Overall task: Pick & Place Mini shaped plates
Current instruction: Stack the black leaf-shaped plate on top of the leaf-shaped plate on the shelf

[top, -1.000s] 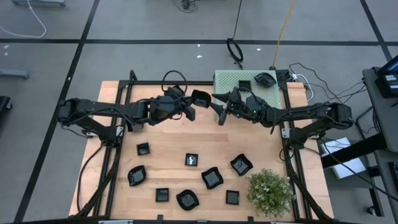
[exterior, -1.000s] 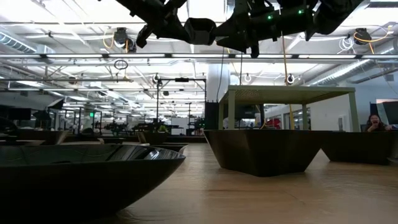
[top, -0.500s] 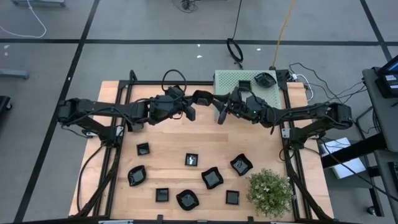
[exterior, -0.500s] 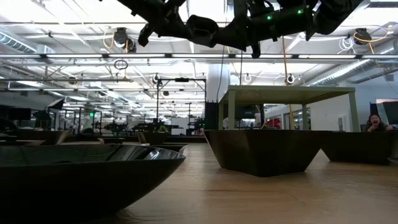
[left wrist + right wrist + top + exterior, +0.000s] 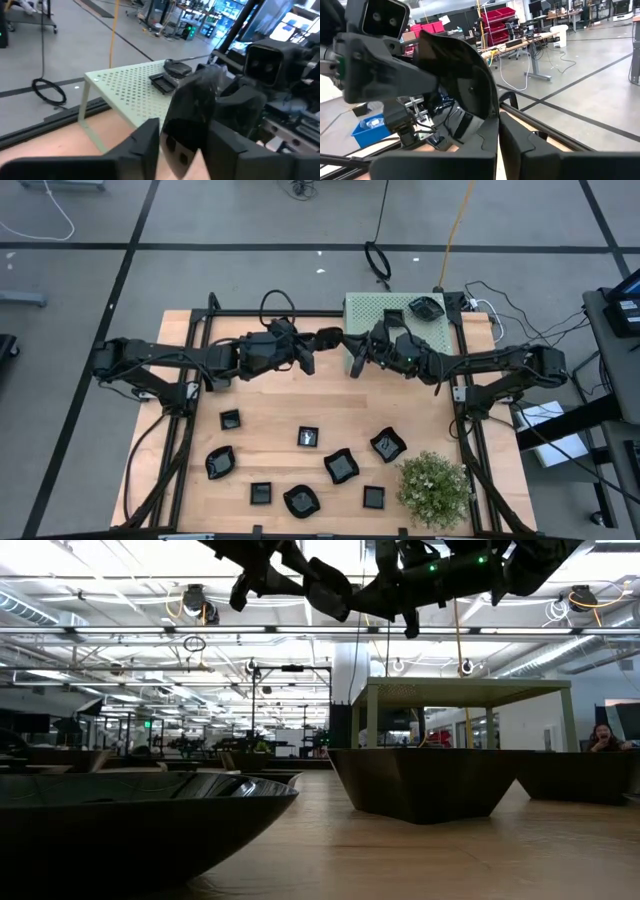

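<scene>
A small glossy black plate (image 5: 328, 338) is held in the air between my two grippers, above the table's far middle. It also shows in the low view (image 5: 326, 588). My left gripper (image 5: 312, 352) is opening around it from the left. My right gripper (image 5: 351, 360) meets it from the right, fingers closed on its rim. Several more black plates lie flat on the wooden table (image 5: 280, 405), among them a square plate (image 5: 309, 437) and a wavy plate (image 5: 341, 467). Two plates (image 5: 393, 317) (image 5: 427, 307) rest on the pale green perforated stand (image 5: 370, 308). My left gripper has the plate's body (image 5: 192, 112) between its two opening fingers (image 5: 145, 142), coming level from the table's left. The plate stands on edge, clear of the table. My right gripper has the plate's rim (image 5: 492, 107) between its two nearly closed fingers (image 5: 470, 145), coming from the table's right. The plate curves up ahead of the fingers.
A green bushy plant (image 5: 433, 488) stands at the near right corner. The stand sits at the far right, just beyond my right gripper. In the low view, large-looking plates (image 5: 130, 825) (image 5: 420, 785) sit close to the camera. A person (image 5: 603, 737) sits far off.
My left gripper has begun to open around the plate, beside my right gripper. The right gripper's fingers, spread apart before, now stand closed on the plate's rim. The plate has stayed clear of the table.
</scene>
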